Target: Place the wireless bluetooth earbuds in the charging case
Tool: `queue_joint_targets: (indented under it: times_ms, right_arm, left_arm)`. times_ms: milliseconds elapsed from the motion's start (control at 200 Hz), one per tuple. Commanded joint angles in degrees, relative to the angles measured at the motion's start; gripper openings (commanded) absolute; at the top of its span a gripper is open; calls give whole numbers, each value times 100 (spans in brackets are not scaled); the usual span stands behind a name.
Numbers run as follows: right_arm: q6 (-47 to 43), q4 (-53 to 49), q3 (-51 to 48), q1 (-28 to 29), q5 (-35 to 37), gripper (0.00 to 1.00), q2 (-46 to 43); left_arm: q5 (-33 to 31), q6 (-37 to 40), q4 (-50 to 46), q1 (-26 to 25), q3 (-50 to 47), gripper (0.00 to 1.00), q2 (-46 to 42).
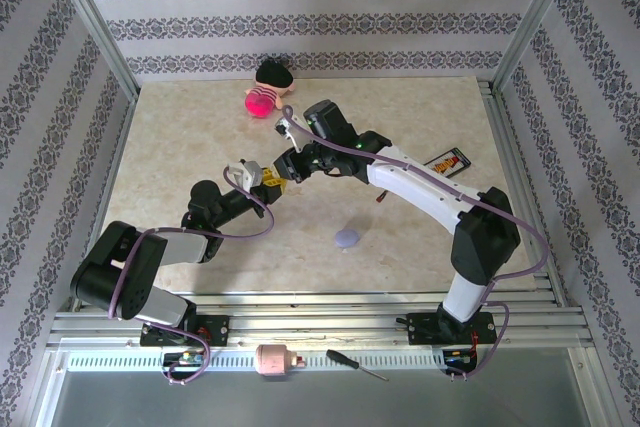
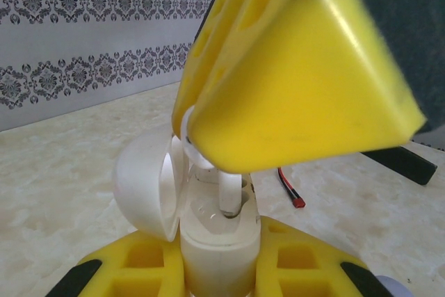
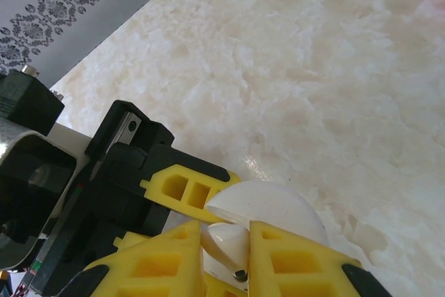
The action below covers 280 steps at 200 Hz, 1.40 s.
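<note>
Patterned wallpaper is closing in the space on three sides, and the pale marbled table is spreading out beneath my two arms. Both arms are reaching inward and meeting over the middle of the table. Near the far edge a doll with black hair and a pink body is lying, well apart from my work. A dark flat pack is lying on the right, just beside my right arm.

My left gripper is clamping fully down on the case, its yellow fingers pressing the white body from both sides and holding it upright. The lid is hanging open, tipped back to the left in the left wrist view. My right gripper is coming at the case from above, its jaws pinching nearly closed on the earbud.

A lilac oval is lying alone on the table, between the arm bases and the two grippers. The earbud is showing white between my right fingers, and its stem is dipping into a well in the open case. A short red-tipped cable is lying on the table well to the right of the case.
</note>
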Motion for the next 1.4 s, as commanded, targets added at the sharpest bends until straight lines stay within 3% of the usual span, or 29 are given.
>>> queue_joint_targets:
  times_ms: [0, 360, 695, 994, 1394]
  right_arm:
    - [-146, -208, 163, 44, 92, 18, 135]
    - [-144, -433, 137, 116, 12, 26, 90]
    - [-60, -149, -39, 100, 220, 54, -376]
    - [692, 305, -320, -213, 482, 67, -658]
    - [821, -953, 755, -351, 182, 69, 287]
  left_arm:
    - [46, -68, 201, -77, 49, 8, -187]
    - [25, -109, 207, -76, 93, 8, -148]
    - [108, -7, 282, -81, 37, 8, -128]
    - [615, 579, 602, -84, -142, 8, -17]
    - [856, 666, 789, -83, -182, 8, -74]
